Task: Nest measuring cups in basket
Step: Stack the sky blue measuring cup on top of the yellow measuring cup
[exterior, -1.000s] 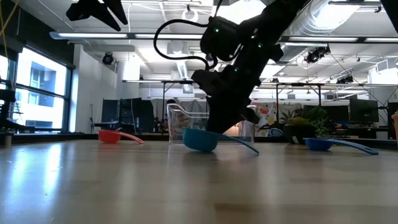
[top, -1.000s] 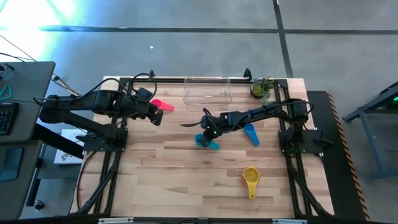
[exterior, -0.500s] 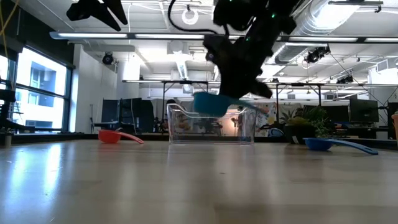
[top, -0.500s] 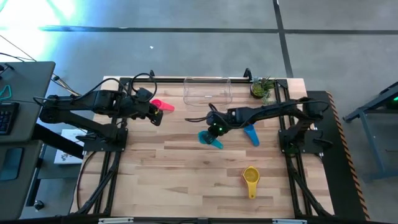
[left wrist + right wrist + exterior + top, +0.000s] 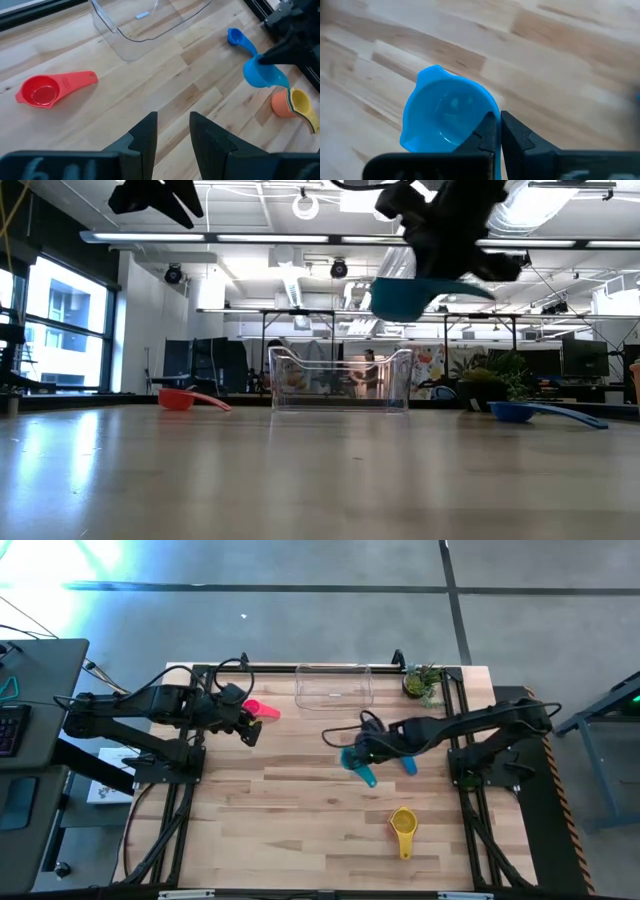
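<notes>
The wooden tabletop [image 5: 300, 830] carries the clear basket [image 5: 333, 686] at the middle of its far edge, empty. The right tool [image 5: 362, 752] hangs above the tabletop's middle, clamped shut on the rim of a teal measuring cup [image 5: 357, 762] lifted clear of the wood. The left tool [image 5: 250, 730] waits near the left edge, fingers apart, holding nothing, beside the pink cup [image 5: 258, 709]. A blue cup [image 5: 403, 755] lies toward the right edge; a yellow cup [image 5: 403, 826] nearer the front edge.

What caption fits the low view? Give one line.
Right gripper holds the teal cup in the air above the table.
</notes>
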